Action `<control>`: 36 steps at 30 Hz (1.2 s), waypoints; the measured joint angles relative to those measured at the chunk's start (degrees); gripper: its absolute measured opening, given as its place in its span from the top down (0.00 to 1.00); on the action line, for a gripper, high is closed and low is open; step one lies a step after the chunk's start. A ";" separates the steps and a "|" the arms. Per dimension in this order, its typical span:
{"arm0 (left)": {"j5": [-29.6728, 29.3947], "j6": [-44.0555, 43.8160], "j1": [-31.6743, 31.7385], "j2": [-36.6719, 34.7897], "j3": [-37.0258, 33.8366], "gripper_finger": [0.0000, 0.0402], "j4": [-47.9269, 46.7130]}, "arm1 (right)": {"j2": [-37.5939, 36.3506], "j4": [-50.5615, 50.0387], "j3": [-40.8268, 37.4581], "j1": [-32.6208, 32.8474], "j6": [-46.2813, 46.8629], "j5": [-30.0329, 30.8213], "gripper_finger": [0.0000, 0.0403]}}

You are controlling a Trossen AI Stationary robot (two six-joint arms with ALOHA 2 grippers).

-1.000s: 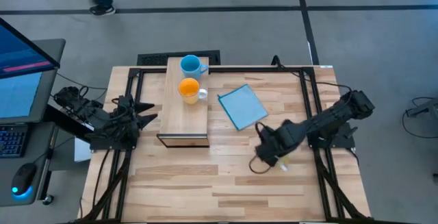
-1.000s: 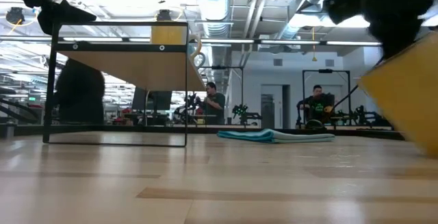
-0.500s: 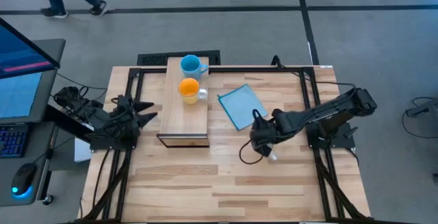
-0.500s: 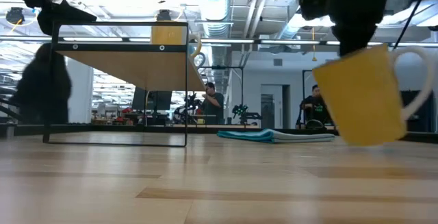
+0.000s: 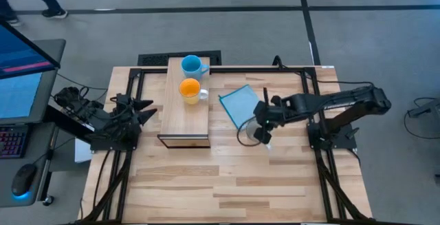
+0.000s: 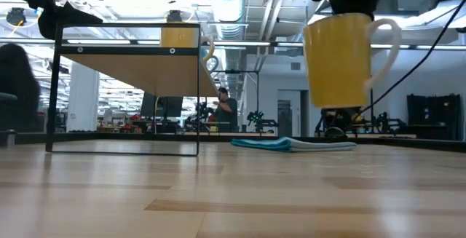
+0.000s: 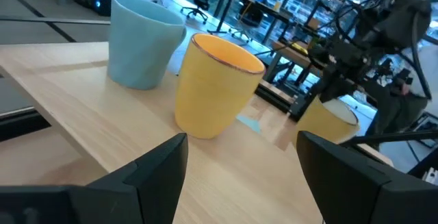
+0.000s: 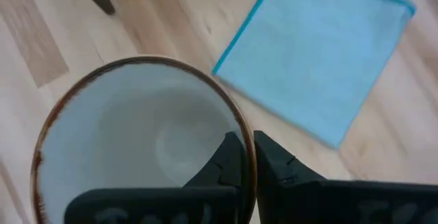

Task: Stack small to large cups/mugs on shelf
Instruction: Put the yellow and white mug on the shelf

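The cream-white mug with yellowish sides [image 6: 342, 60] hangs upright above the table in my right gripper [image 5: 260, 127], near the blue cloth [image 5: 240, 105]. The light-blue mug [image 5: 192, 65] and the orange mug [image 5: 190, 89] stand on their bases on the far end of the light-wood shelf [image 5: 184, 118]. They also show in the left wrist view, the blue mug [image 7: 144, 42] behind the orange mug [image 7: 215, 87]. My left gripper [image 5: 144, 111] waits open and empty at the shelf's left side. My right gripper [image 8: 244, 145] holds the cream mug by its rim [image 8: 241, 125], one finger [image 8: 229, 159] inside the mug and one [image 8: 274, 162] outside the wall. The fingers come from above, pointing down. The mug hangs upright, lifted clear of the table, its handle [image 6: 386, 41] free.
The blue cloth [image 8: 321, 59] lies flat on the table between the shelf and the right arm. The near half of the shelf top [image 5: 184, 125] is bare. People show in the room beyond the table in the low view.
My right gripper has carried the cream mug up and toward the table's far-left, toward the blue cloth and the shelf. The mug, tilted and low over the table before, now hangs upright and well clear of it.
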 joint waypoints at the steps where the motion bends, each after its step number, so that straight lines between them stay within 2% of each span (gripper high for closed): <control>1: 0.00 -0.09 0.00 0.00 0.00 0.34 0.00 | -0.23 -0.17 0.53 -0.77 -1.64 -0.32 0.93; 6: 0.29 -0.22 0.00 0.00 0.00 0.34 0.00 | -0.10 0.14 6.57 -4.03 -10.83 -1.17 0.93; 12: 0.31 -0.10 0.00 0.00 0.00 0.34 0.02 | 4.12 0.57 17.63 -8.51 -22.95 -1.77 0.94; 19: 0.31 -0.05 0.00 0.02 0.00 0.34 0.00 | 11.29 0.40 31.09 -12.09 -33.69 -11.07 0.94; 22: 0.31 -0.13 0.00 0.00 0.00 0.34 0.02 | 14.47 -0.53 35.90 -12.55 -37.16 -13.49 0.94; 26: -0.20 -0.11 0.00 0.00 0.00 0.34 0.00 | 18.92 -2.10 40.44 -12.56 -41.38 -13.55 0.94; 36: -1.17 1.25 0.02 0.02 0.00 0.34 -0.21 | 28.78 -3.95 50.08 -11.76 -44.27 -17.65 0.94</control>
